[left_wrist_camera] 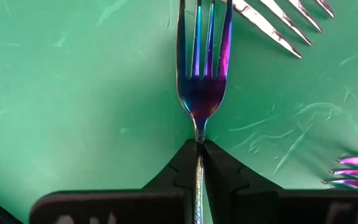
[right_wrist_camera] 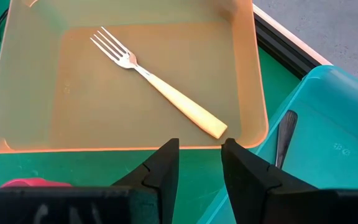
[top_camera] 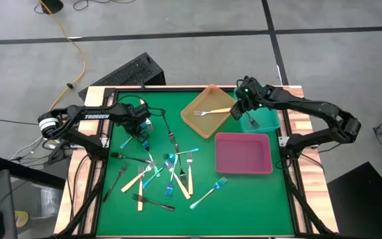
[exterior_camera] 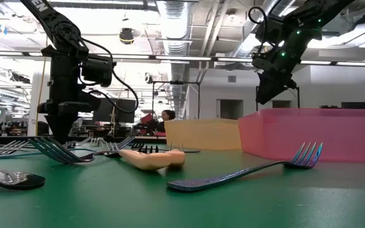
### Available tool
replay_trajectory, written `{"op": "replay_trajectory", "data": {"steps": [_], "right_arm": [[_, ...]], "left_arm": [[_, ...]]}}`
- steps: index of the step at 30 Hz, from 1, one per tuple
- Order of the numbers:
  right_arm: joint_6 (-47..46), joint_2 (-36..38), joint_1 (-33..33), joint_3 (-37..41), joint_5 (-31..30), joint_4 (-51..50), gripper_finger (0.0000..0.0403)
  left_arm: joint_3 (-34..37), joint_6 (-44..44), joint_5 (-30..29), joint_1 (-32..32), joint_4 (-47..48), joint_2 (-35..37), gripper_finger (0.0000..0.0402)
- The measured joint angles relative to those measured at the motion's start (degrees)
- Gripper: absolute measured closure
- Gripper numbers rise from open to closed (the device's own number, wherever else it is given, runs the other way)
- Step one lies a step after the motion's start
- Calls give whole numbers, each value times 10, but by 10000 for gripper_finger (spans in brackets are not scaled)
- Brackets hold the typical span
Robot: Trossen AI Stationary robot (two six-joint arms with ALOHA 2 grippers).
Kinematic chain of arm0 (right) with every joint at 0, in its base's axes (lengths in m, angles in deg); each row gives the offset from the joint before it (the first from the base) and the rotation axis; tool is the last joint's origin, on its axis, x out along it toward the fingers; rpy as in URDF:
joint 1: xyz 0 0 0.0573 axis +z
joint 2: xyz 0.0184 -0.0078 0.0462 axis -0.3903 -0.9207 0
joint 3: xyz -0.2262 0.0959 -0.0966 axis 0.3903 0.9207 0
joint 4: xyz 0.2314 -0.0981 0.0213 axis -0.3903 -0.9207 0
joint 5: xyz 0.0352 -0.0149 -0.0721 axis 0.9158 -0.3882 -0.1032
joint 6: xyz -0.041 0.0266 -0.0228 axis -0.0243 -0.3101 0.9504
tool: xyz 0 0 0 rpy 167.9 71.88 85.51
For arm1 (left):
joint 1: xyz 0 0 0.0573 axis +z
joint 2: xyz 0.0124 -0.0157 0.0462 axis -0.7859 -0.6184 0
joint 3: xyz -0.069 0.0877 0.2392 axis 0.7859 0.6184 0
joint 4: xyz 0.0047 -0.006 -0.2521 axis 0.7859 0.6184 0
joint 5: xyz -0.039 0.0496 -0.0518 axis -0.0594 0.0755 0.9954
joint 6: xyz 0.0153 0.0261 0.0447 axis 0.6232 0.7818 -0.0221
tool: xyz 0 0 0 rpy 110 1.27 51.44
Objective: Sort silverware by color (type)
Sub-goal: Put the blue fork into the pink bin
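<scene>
Several forks (cream-handled, iridescent blue and black) lie scattered on the green mat. My left gripper stands at the pile's far left, pointing down, shut on an iridescent blue fork. My right gripper hangs open above the gap between the orange tray and the teal tray, with nothing between its fingers. A cream-handled fork lies in the orange tray. A dark fork handle shows in the teal tray. My left gripper pinches the blue fork's thin neck, just behind the tines, between its two fingertips. The fingers come from above, pointing down, one on each side of the handle. The fork lies level along the mat with its tines pointing away from the gripper.
The pink tray stands on the mat's right side, near the other two trays. Tines of other forks lie close by my left gripper. A lone blue fork lies near the table's front edge.
</scene>
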Motion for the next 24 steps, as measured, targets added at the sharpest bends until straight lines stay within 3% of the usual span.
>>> {"op": "replay_trajectory", "data": {"steps": [7,15,24], "right_arm": [[0,0,0,0,1,8,259],[0,0,3,0,2,20,259],[0,0,57,0,3,168,259]], "left_arm": [[-40,0,-23,-11,-15,20,401],[-63,4,0,-12,-27,96,401],[-63,-3,5,-37,-206,215,401]]}}
